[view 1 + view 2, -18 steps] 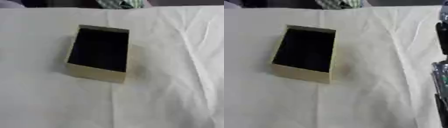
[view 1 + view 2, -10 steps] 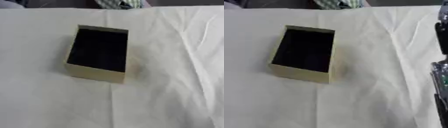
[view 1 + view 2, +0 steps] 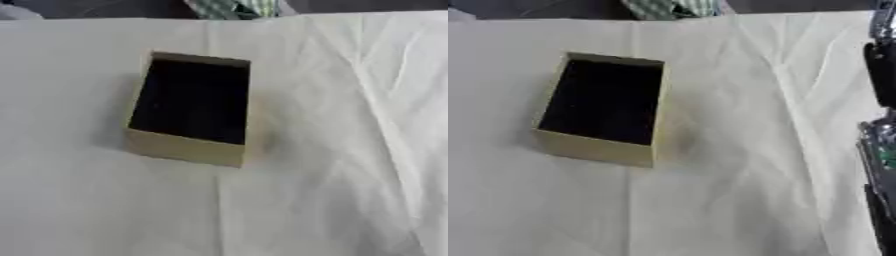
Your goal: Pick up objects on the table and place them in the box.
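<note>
Judging the open, dark-lined box (image 3: 188, 107) light and thin-walled, you would grip its rim; both robot hands are open, well above the table.

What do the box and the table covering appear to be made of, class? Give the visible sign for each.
The box looks like cardboard with a matt, pale tan finish: flat thin walls, crisp folded edges, no shine. Its inside is dark, perhaps a black lining. The table covering looks like white cloth, since it shows soft creases and folds running across it.
</note>
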